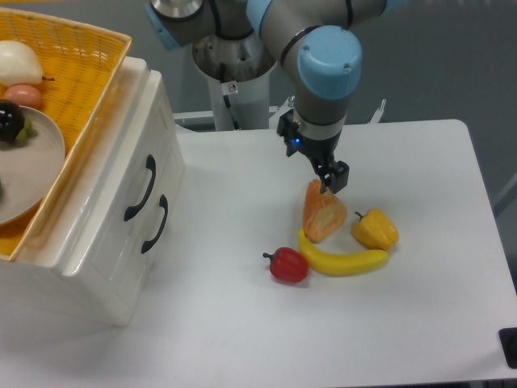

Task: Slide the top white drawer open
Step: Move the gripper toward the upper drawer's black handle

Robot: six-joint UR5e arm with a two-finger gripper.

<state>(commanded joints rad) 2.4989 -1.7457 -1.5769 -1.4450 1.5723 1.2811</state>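
The top white drawer (pixel 121 174) sits closed in the white cabinet at the left, its curved black handle (pixel 139 187) on the slanted front. Below it is the lower drawer with a matching handle (pixel 155 224). My gripper (pixel 334 178) hangs over the table well to the right of the cabinet, high up near the orange bread piece (pixel 322 212). Its black fingers point down and look close together with nothing between them.
A yellow woven basket (pixel 89 73) rests on the cabinet top, holding a plate and some food. On the table lie a banana (pixel 343 260), a yellow pepper (pixel 376 229) and a red pepper (pixel 287 264). The arm's base (pixel 234 77) stands at the back.
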